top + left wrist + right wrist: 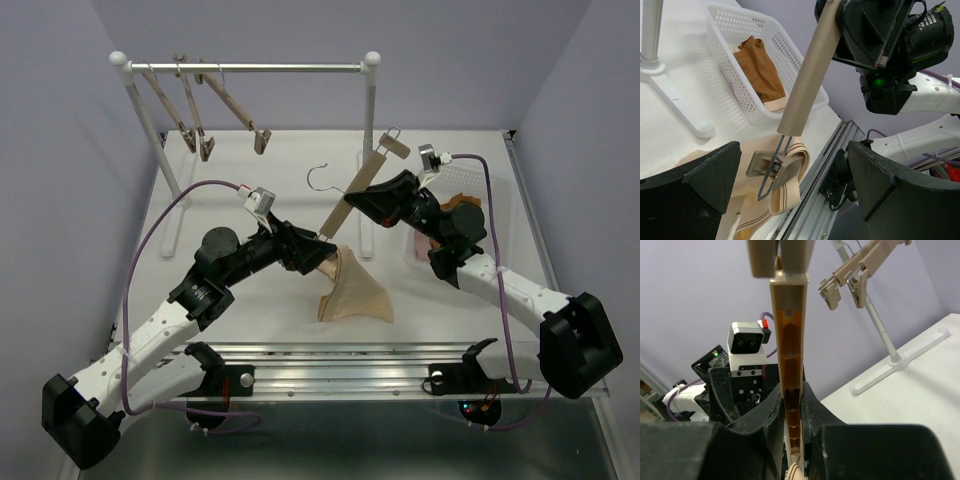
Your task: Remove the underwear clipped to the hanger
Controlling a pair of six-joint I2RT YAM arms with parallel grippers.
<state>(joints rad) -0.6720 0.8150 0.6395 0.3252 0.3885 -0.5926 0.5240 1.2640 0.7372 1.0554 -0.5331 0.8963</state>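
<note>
right gripper (790, 407) was clamped on the bar of the hanger (345, 208), holding it tilted above the table (250, 170) with the lower end toward the left arm. beige underwear (355, 292) hung in the air, its striped waistband pinched in the clip (771, 167) at the hanger's lower end. the upper clip looked bare. left gripper (312, 250) was wide open and holding nothing. its jaws stood either side of the lower clip and waistband, touching neither as far as the left wrist view showed. rust-brown underwear (757, 65) sat in the white basket (730, 22) on the right side of the table. the pink one was not made out in any view. spare hangers hung bare on the rack (245, 68) at the back.

step in hand, as judged: freeing the last clipped corner of the beige pair. the next move probably calls for the left gripper to close on the fabric just below the clip, not on the metal spring. it would then pull down and away while the right gripper holds the hanger steady. risks: grabbing the clip along with the cloth, or the hanger twisting in the right grip.
</note>
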